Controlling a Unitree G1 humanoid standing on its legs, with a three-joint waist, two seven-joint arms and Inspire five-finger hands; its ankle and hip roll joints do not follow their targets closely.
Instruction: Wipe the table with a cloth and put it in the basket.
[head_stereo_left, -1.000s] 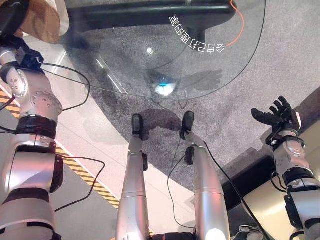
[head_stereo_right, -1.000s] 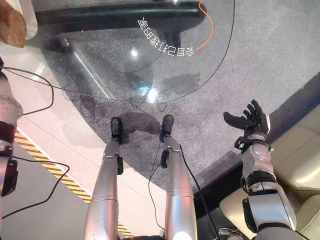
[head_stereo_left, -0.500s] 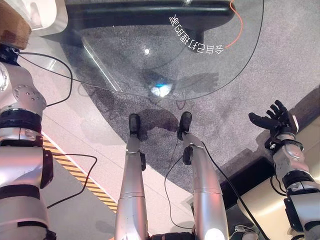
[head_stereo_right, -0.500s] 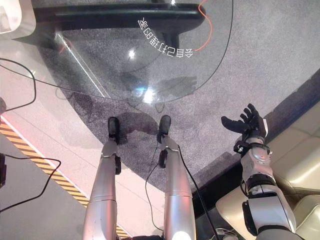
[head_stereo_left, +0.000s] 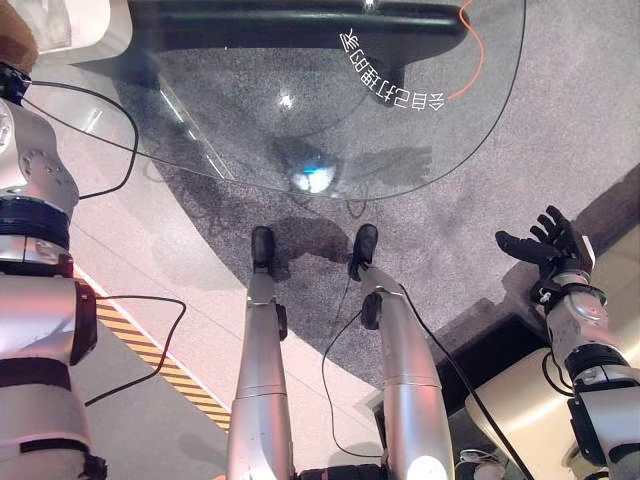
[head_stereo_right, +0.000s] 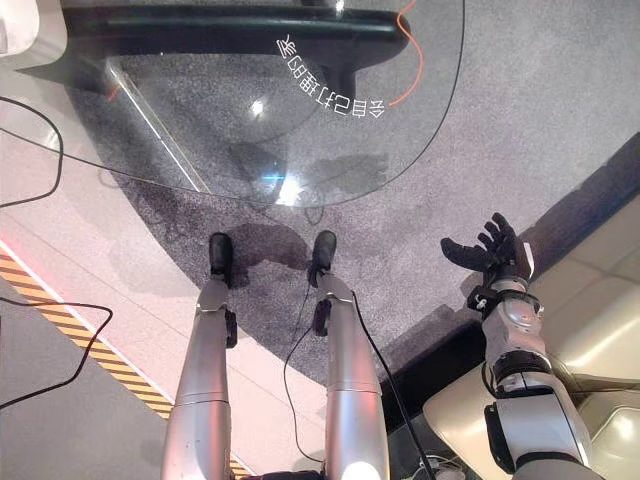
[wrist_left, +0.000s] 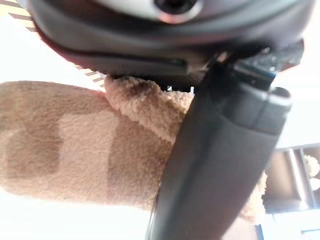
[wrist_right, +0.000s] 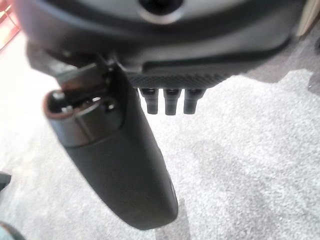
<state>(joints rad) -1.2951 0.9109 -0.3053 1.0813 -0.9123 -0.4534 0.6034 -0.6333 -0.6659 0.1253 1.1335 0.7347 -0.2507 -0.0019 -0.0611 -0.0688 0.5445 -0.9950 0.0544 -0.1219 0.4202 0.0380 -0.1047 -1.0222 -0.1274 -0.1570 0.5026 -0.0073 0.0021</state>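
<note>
While left hand clamps tan cloth against palm, likely for carrying toward basket, right hand hangs spread, empty, beside glass table, keeping clear.

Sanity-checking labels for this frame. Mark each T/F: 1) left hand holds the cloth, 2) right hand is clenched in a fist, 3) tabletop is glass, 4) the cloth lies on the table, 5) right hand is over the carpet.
1) The left hand grips the tan cloth: true.
2) The right hand is a fist: false, fingers spread, holding nothing.
3) The table has a glass top: true.
4) Cloth lies on the table: false, it is in the left hand.
5) Right hand hangs over the grey carpet: true.
</note>
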